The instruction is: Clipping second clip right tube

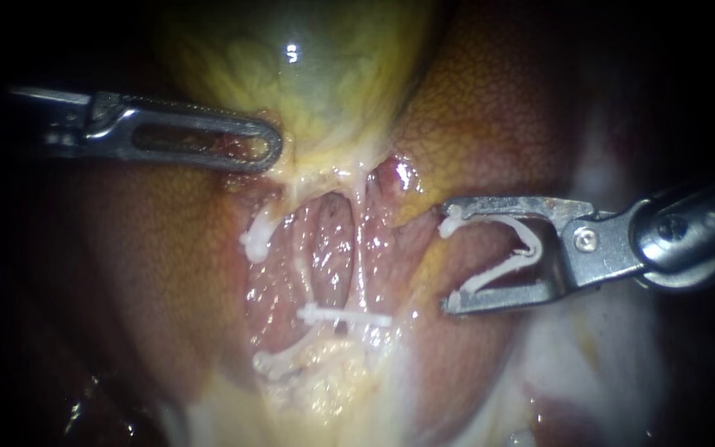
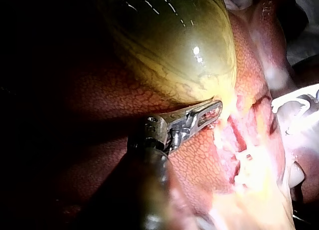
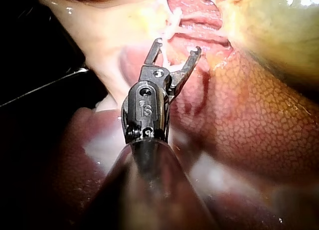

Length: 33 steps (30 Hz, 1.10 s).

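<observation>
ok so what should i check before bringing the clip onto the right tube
1. Loaded clip seated in the right instrument: ok, it spans both jaws with its legs apart.
2. Right tube between those jaws: not ok, the tips stand beside it, clear of it.
3. Placed clip across the tube: ok, it sits on the stretch farther from the gallbladder.
4. Left instrument holding the gallbladder up: ok, its jaws are shut on the lower edge.
5. Room behind the tube for the far jaw: cannot tell.
</observation>
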Each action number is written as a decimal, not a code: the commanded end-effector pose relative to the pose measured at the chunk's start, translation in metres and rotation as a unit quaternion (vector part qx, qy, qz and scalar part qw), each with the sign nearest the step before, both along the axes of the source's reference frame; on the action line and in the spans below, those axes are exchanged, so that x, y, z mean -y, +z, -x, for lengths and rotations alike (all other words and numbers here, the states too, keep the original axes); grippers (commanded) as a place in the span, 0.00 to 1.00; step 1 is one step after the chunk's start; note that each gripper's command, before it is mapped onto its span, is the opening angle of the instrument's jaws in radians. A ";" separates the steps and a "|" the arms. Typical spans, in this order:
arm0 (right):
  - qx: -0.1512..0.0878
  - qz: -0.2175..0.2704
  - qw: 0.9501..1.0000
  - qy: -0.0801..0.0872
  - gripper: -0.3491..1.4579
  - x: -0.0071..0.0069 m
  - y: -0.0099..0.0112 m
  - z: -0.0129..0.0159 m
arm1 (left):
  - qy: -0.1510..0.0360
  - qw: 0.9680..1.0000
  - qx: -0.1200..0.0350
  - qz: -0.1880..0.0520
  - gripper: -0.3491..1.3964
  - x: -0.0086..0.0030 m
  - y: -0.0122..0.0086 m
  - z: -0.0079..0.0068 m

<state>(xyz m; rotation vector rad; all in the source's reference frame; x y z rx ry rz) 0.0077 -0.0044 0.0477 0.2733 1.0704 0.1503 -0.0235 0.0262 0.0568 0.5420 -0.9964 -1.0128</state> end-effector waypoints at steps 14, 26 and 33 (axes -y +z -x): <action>-0.002 -0.002 1.000 -0.003 0.47 0.0001 0.0000 -0.0003 | -0.016 1.000 0.000 -0.006 0.00 -0.0027 -0.0057 -0.0046; -0.033 -0.076 0.996 0.024 0.47 0.0002 0.0008 -0.0032 | -0.024 1.000 0.000 -0.004 0.00 -0.0024 -0.0063 -0.0047; -0.031 -0.133 0.990 0.045 0.47 0.0008 0.0032 -0.0056 | -0.024 1.000 0.000 -0.004 0.00 -0.0022 -0.0063 -0.0046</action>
